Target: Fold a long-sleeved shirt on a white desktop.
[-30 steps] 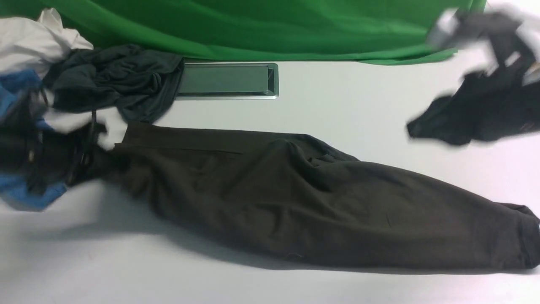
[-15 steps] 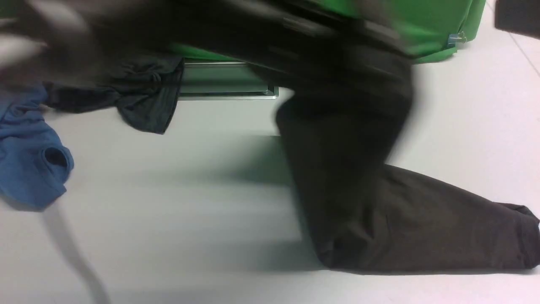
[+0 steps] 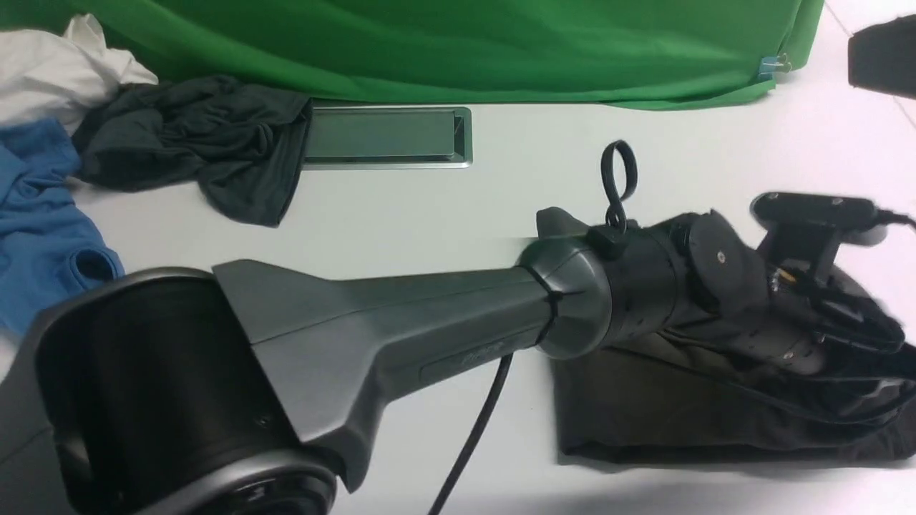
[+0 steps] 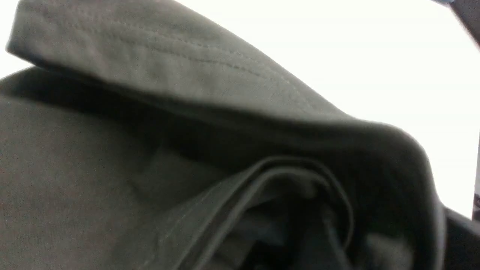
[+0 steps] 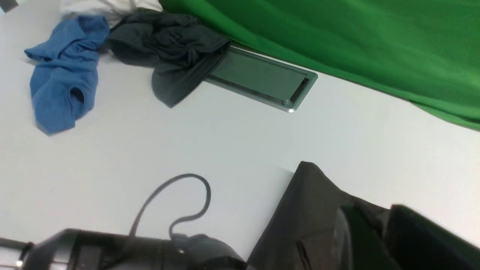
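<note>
- Two arms are mine, and the left arm [image 3: 372, 336] fills the front view, stretched from the near left across to the right side of the white desktop [image 3: 429, 207]
- At its far end my left gripper [image 3: 859, 332] is a blur low over the long-sleeved shirt [image 3: 644, 408]; I cannot tell whether it is parted or pinching cloth
- My left wrist view is full of dark brown-black knit, a stitched hem doubled over stacked folds, with no finger visible
- The shirt lies as a compact folded bundle at the near right of the desktop
- My right gripper [image 5: 382, 240] shows only as dark blurred shapes in front of the shirt in the right wrist view; how wide it stands I cannot tell
- A black cable [image 3: 472, 422] hangs under my left forearm
- Far left, a charcoal-grey garment [image 3: 200, 136] overlaps one end of the grey cable hatch [image 3: 386, 136], with a blue shirt [image 3: 43, 214] and white cloth [image 3: 50, 71] beside it, well apart from the bundle
- A green cloth [image 3: 465, 43] runs along the far edge
</note>
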